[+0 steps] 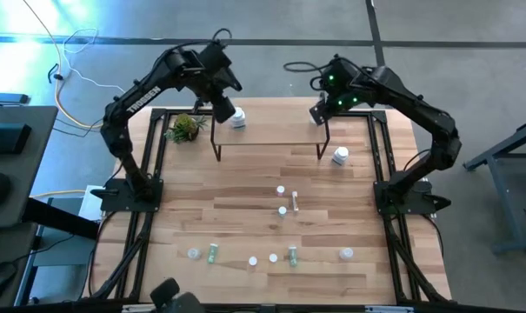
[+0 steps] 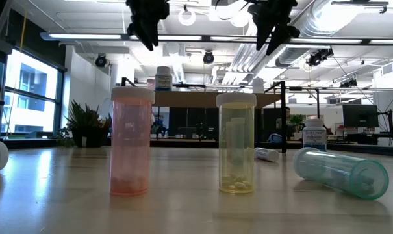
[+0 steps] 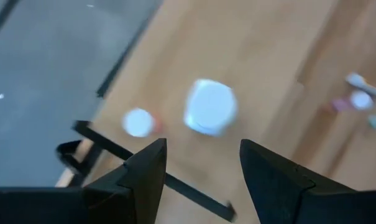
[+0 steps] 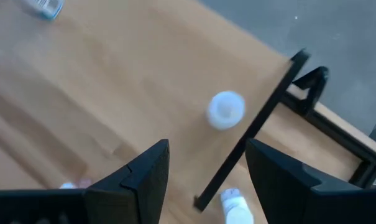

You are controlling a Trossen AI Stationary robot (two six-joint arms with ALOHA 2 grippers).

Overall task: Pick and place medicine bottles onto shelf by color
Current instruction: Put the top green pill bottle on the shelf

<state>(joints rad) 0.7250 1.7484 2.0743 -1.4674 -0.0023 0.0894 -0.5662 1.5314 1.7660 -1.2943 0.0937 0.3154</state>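
Medicine bottles [image 1: 282, 210] mostly lie scattered on the near and middle surface [image 1: 245, 226]; we see a white jar [image 1: 341, 156] just right of the shelf [image 1: 271, 130]. At the far end, left claw [image 1: 221, 111] is spread above the bottle [image 1: 237, 118] on the shelf; right claw [image 1: 318, 115], also spread, hovers over the shelf's right end. We'd lift clear, then descend straight on one upright bottle.

Overhead, table-level, two wrist views

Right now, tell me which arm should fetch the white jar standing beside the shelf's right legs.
Right. The right gripper hovers open over the shelf, near the white jar; the left gripper is across the shelf.
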